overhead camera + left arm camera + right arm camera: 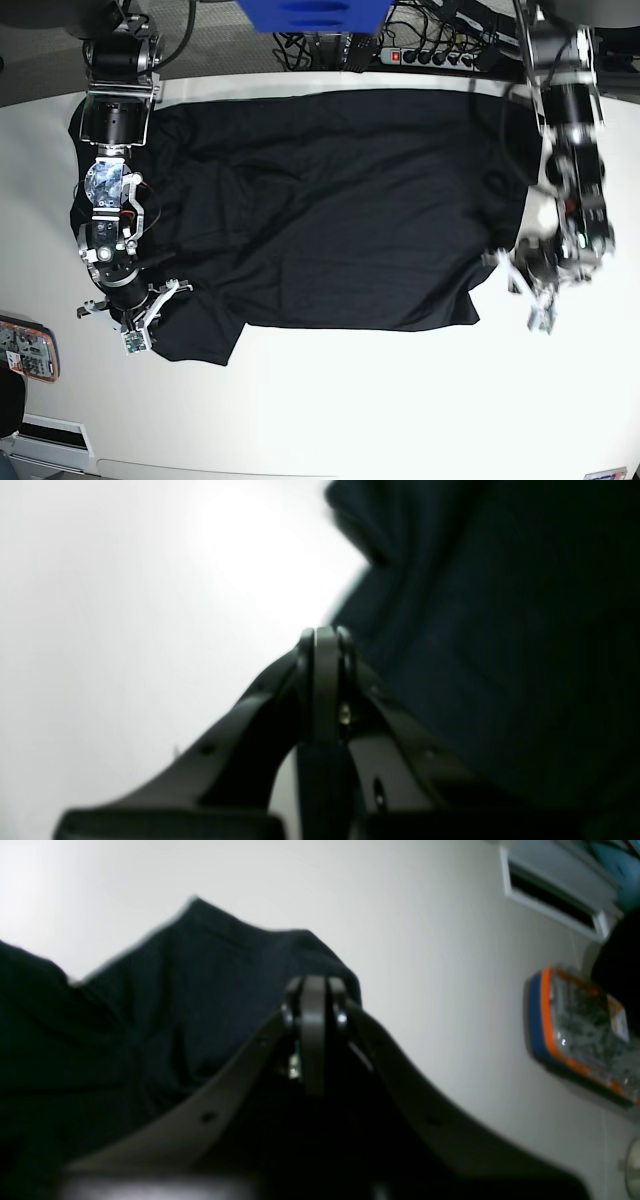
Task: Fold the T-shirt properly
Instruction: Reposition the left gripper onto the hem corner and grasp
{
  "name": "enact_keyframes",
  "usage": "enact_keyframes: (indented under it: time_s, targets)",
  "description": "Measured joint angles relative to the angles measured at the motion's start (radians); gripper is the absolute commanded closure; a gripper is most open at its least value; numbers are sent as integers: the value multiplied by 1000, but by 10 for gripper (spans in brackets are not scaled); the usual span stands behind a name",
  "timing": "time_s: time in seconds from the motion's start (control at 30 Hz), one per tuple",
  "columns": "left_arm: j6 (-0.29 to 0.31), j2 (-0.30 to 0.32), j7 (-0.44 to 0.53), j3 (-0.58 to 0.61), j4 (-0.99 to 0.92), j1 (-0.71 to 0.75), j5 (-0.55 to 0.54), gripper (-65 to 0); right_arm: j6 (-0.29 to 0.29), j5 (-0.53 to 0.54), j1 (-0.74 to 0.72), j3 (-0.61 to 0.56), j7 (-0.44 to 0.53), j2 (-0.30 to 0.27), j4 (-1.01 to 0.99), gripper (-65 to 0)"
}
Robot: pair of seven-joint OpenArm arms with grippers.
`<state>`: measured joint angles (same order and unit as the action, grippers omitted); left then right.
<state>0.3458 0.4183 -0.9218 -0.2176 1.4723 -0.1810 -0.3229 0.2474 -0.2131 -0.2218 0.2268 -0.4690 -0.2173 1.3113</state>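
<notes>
The T-shirt [330, 210] lies spread on the white worktop [330, 410], covering most of its far and middle area; the fabric is black, unprinted and creased in shallow wrinkles. One sleeve or corner projects at the near left [195, 335], and the near hem runs roughly straight across to the near right corner. The right end effector [135, 322] sits at the near left of the base view, over that projecting corner; its jaws are closed together, and in the right wrist view [314, 995] dark fabric lies directly behind and beneath the fingertips, though whether cloth is pinched between them cannot be determined. The left end effector [530, 290] stands at the right edge of the garment near its near right corner; its jaws are likewise closed, and in the left wrist view [326, 642] the shirt fills the area to the right of the fingertips, with a grip on fabric not confirmable. A blue-and-orange device [25, 350] rests at the near left edge of the worktop, well apart from the shirt. Cables and a power strip [430, 55] lie beyond the far edge.
</notes>
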Motion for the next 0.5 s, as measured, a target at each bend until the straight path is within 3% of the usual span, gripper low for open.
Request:
enact_keyframes:
  time_s: [0.03,0.13,0.2,0.33,0.4,0.5]
  targets:
    - [0,3,1,-1,-22,-29,-5,0,0,0,1,-1,1,1,1,0]
    - [1,-12,-2,0,-35,-53,-6,-133,0,2,-3,-3,2,1,1,0]
    - [1,-25,-9,21,-42,-55,-25,-176,0,2,-3,-3,2,1,1,0]
    - [19,-22,-5,87,-247,-196,-153,-182,0,2,-2,-3,2,-2,-2,0]
    - [77,-4,17,106,-402,-282,-211,-181,0,0,-3,-3,0,-1,-2,0]
    - [74,3,98,114,-542,-325,-217,-181,1,2,-3,-4,3,1,-2,0]
